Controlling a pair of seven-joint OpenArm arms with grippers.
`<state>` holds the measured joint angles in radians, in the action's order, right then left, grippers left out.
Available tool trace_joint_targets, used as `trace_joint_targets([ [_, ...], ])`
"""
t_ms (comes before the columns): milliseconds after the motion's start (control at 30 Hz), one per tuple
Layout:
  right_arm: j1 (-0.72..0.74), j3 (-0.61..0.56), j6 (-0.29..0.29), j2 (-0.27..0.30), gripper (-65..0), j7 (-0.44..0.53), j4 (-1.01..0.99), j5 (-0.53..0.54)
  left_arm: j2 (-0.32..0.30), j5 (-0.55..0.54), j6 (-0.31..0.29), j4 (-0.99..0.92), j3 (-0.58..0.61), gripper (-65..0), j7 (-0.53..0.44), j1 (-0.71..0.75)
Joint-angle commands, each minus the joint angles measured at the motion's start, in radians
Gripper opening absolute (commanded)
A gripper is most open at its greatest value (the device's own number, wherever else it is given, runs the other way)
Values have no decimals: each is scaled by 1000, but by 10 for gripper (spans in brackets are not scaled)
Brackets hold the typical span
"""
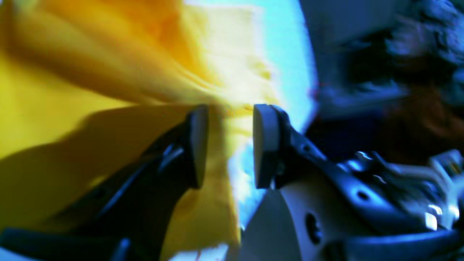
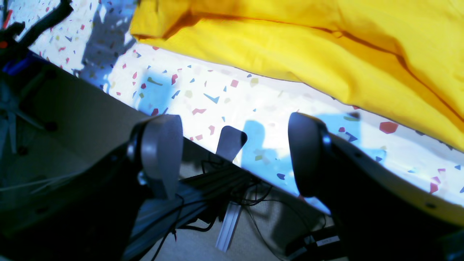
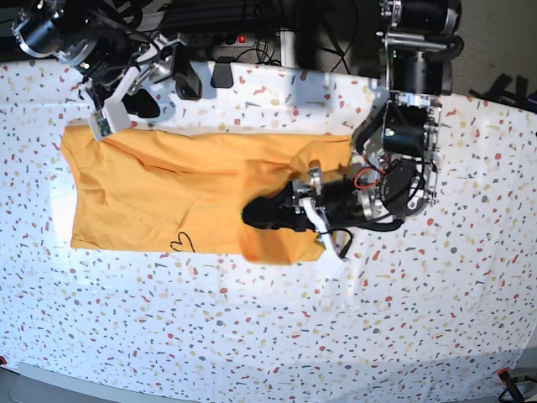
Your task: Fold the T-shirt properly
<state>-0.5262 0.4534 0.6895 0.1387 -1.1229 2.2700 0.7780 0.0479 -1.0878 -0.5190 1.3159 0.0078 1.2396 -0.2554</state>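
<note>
The orange-yellow T-shirt [image 3: 168, 185] lies spread on the speckled table, with a small black scribble [image 3: 181, 243] near its front edge. Its right part is bunched under my left gripper [image 3: 262, 215]. In the left wrist view the shirt [image 1: 54, 108] fills the left side. My left gripper [image 1: 232, 145] has its jaws apart, with a strip of fabric lying beyond the gap; this view is blurred. My right gripper [image 2: 233, 156] is open and empty over the table's far edge, apart from the shirt [image 2: 308, 47]. It also shows in the base view [image 3: 164, 86], beside the shirt's far left corner.
The white speckled table [image 3: 268, 336] extends well beyond the shirt. A dark clamp tab [image 2: 230, 140] sits on the table edge between my right fingers. Cables and a power strip [image 3: 226, 38] lie behind the far edge. The left arm's body [image 3: 403, 159] stands at the shirt's right.
</note>
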Motion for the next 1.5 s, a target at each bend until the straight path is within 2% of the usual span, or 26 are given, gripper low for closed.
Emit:
trace_joint_targets([
  [0,0,4,9,5,-222,23,20,19,5,-56,-6,19,0,-447,-3,-27],
  [67,0,4,9,5,-222,23,20,18,5,-83,-6,19,0,-447,-1,-27],
  [300,3,5,9,5,-222,35,20,7,4,-74,-14,19,0,-447,-5,-28],
  [400,50,12,9,5,-222,92,19,-114,4,1,-60,19,0,-447,-12,-30],
  [533,177,72,9,5,-222,131,9,-273,4,129,-62,19,0,-447,-57,-29],
  [633,282,147,9,17,-222,132,-19,-305,3,278,-62,19,0,-447,-121,-27],
  [700,343,190,-25,49,-222,132,-73,-296,4,380,-62,19,1,-447,-173,-27],
  [767,393,224,-36,90,-222,132,-158,-296,3,440,-61,19,1,-447,-211,-27],
  [933,507,240,-36,226,-222,120,-483,-286,4,460,-61,19,1,-447,-219,-27],
  [1033,587,240,-32,313,-222,74,-712,-192,4,460,-61,19,1,-447,-215,-27],
  [1100,642,238,2,365,-222,48,-863,-106,4,475,-61,19,1,-447,-216,-27],
  [1167,697,232,9,409,-222,21,-1008,-26,4,491,-61,19,0,-447,-216,-27],
  [1233,748,216,9,444,-222,8,-1144,11,4,495,-61,19,0,-447,-216,-27],
  [1333,809,164,9,487,-222,20,-1335,3,4,495,-61,19,0,-447,-216,-27],
  [1467,868,75,9,509,-222,81,-1527,-19,4,494,-61,19,0,-447,-216,-27],
])
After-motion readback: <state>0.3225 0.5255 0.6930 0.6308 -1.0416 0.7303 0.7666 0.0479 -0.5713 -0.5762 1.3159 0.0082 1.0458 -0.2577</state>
